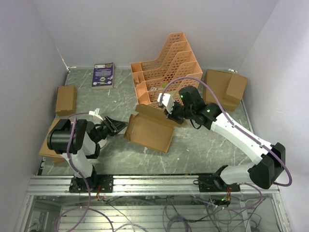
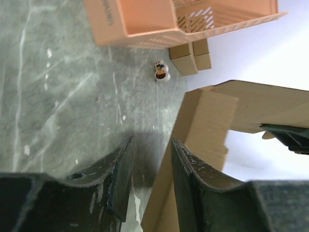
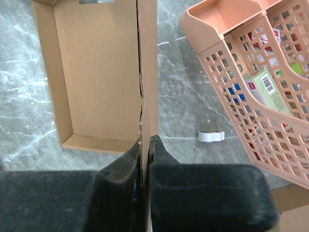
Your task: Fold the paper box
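The paper box (image 1: 150,129) is a half-folded brown cardboard tray in the middle of the table, with one long wall standing along its far side. My right gripper (image 1: 169,114) is shut on that upright wall. In the right wrist view the wall's thin edge runs straight into the closed gripper (image 3: 145,144), with the open tray (image 3: 99,72) to the left. My left gripper (image 1: 121,126) is open at the box's left end. In the left wrist view the cardboard (image 2: 205,116) rises by the right finger (image 2: 190,174), and its edge lies within the gripper's gap (image 2: 152,141), unclamped.
An orange lattice file rack (image 1: 169,63) stands just behind the box. A small white tape roll (image 3: 211,136) lies between the rack and the box. Ready-made brown boxes sit at the left (image 1: 65,99), under the left arm (image 1: 47,145) and at the back right (image 1: 226,87). A purple booklet (image 1: 103,75) lies at the back.
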You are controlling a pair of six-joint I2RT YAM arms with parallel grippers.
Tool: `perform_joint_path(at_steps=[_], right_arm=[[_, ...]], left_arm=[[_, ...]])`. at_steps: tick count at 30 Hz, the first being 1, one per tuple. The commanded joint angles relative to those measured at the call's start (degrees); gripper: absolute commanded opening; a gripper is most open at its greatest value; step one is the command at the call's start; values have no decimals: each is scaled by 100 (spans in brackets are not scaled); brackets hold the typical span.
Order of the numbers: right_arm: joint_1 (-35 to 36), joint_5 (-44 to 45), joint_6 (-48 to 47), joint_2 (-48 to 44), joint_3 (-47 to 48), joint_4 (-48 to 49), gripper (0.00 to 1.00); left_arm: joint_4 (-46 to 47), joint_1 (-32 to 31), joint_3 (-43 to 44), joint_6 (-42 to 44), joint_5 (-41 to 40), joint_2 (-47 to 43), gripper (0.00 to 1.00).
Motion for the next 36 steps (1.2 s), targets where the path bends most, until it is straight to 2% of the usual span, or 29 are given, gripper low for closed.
perform_joint_path(at_steps=[1,9,18,28,36], right_arm=[[-17,48,-65,13,51,171,0],[144,474,-265,76,-89,572,0],[791,1709,-864,-158,-322,1020,0],[1236,2269,-1001,-385,-736,1447,0],[1327,2233,-976,-448,-906,1582,0]], left_arm=[[1570,-104,110,-426,409,532,45],[1570,-283,197,-543,425,323,47],[1570,-301,278,-639,390,299,50],[1561,-480,500,-728,338,491,50],[1561,-600,569,-625,307,786,49]])
